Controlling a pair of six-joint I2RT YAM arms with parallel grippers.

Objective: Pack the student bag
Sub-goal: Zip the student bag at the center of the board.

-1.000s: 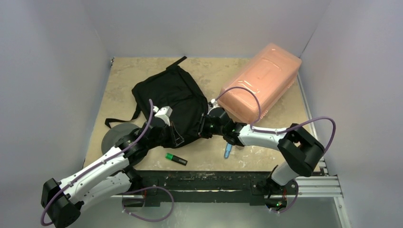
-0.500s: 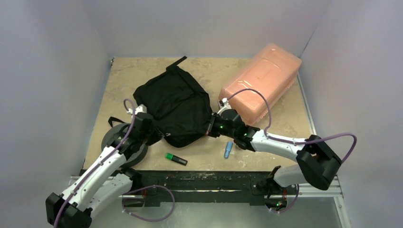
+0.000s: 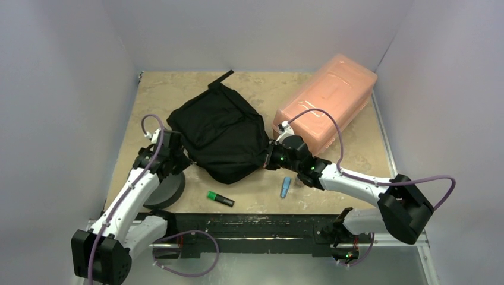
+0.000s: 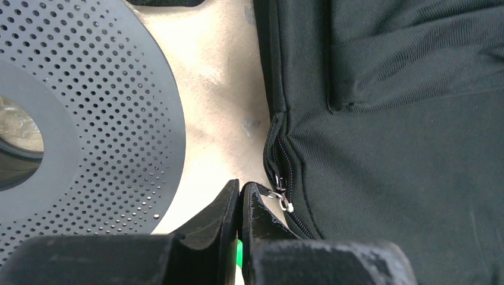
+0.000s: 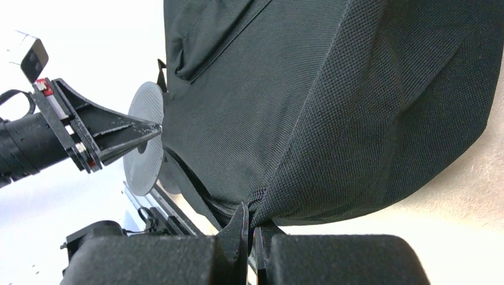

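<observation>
Top external view: nearest the arm bases, a green highlighter (image 3: 220,199) and a small blue object (image 3: 286,186) are seen lying on the table (image 3: 172,89). They are well apart from each other, and both are just in front of the student bag (image 3: 223,133). To the left, a dark grey perforated ring (image 3: 166,190) is laid flat, partly covered by the left arm.

Farther in, the bag is partly raised at the middle of the table, between the two grippers. The left gripper (image 3: 183,161) is held at the bag's near left edge. In the left wrist view its fingers (image 4: 226,208) are pressed together with a thin black cord held between them. A metal zipper pull (image 4: 284,200) is found just beside one finger, at the end of this cord.

The right gripper (image 3: 265,161) is set at the bag's near right corner. In the right wrist view its jaws are closed on a pinch of the black fabric, which is bunched up toward them.

Farthest back, on the right, a translucent pink box (image 3: 327,104) is placed, its near end just beside the bag.
</observation>
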